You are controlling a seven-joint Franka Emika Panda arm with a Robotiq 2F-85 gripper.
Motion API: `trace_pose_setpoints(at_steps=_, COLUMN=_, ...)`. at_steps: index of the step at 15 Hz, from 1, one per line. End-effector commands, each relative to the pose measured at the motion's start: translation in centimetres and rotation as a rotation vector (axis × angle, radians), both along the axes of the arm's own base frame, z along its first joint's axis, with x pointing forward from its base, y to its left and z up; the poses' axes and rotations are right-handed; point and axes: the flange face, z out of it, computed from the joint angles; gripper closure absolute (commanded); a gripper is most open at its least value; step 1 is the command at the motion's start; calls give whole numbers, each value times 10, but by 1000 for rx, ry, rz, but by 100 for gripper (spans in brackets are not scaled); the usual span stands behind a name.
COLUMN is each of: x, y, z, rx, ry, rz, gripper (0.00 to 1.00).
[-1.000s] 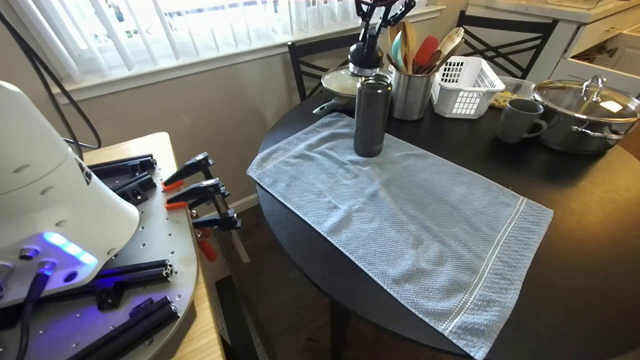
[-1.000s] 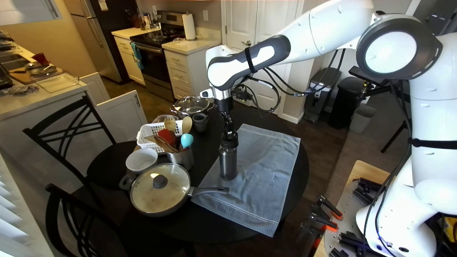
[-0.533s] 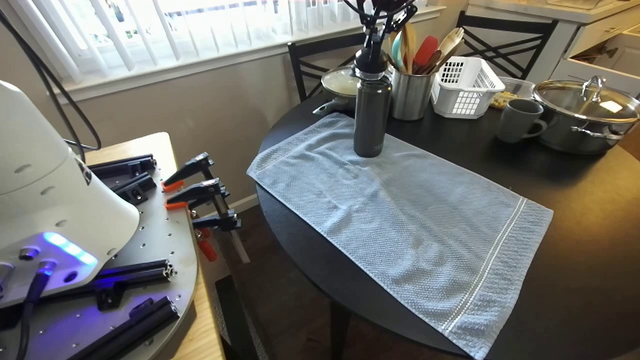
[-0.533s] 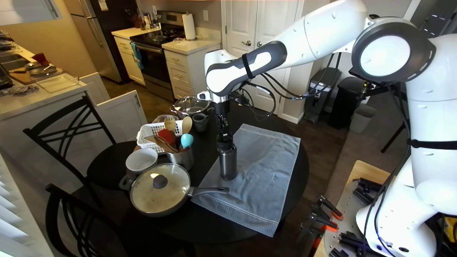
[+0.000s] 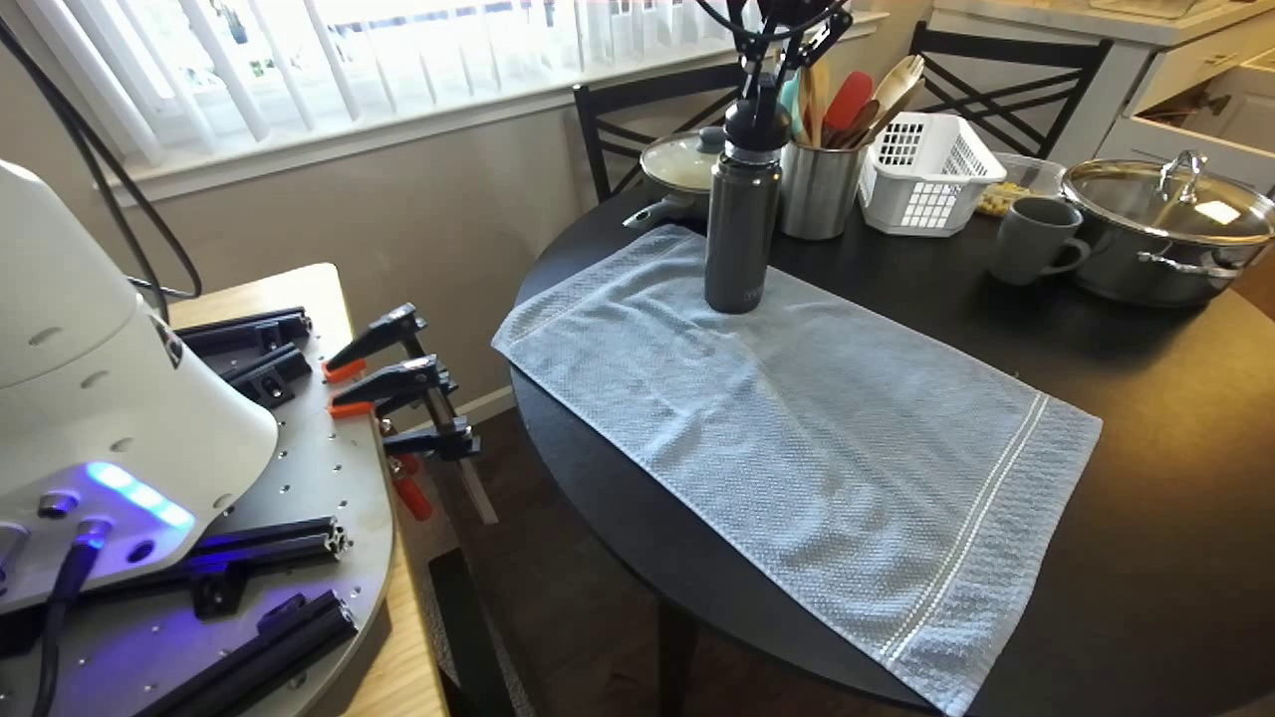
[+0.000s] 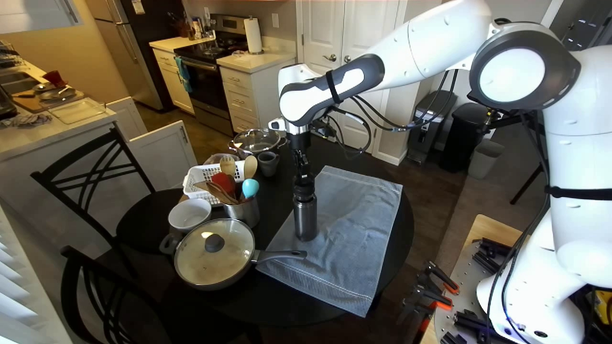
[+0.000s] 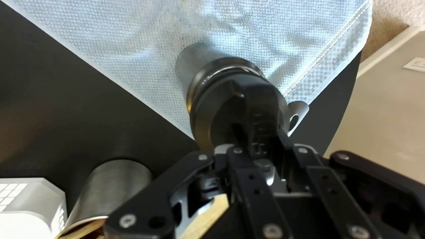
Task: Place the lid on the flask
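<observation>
The flask [image 5: 741,239], a slim dark grey bottle, stands upright on the grey-blue towel [image 6: 354,229]. At its mouth I see the black lid [image 5: 754,129], its pale lower ring level with the rim and a little off to one side in this exterior view. Whether it is seated or just resting there, I cannot tell. My gripper [image 6: 302,168] comes down from above, shut on the lid's knob. The wrist view has the lid [image 7: 215,113] covering the opening of the flask [image 7: 191,66], with the gripper [image 7: 259,132] around the knob; the fingertips are dark and partly blurred.
Close behind the flask are a metal cup of utensils [image 5: 819,189], a white basket [image 5: 926,184] and a lidded pan [image 6: 215,253], whose handle reaches toward the towel. A grey mug [image 5: 1036,239] and a large pot [image 5: 1165,229] stand farther along the round table [image 5: 1146,518].
The lid and gripper have come down onto the flask's mouth and shifted sideways across it, swinging one way and partly back in an exterior view. The flask has not moved.
</observation>
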Motion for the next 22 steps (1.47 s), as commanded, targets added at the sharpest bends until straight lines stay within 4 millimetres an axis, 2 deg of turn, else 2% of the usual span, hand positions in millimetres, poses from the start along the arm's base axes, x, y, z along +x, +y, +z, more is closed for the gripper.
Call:
trace_pose_setpoints(at_steps=1, x=-3, y=3, z=1, rx=-18, ry=0, rz=11, gripper=91)
trace_pose_setpoints(at_steps=15, x=-12, y=22, z=-11, rx=-62, ry=39, rz=93, gripper=91)
trace_pose_setpoints(at_steps=22, x=-9, y=15, z=-15, rx=-82, ry=36, rz=90, gripper=91)
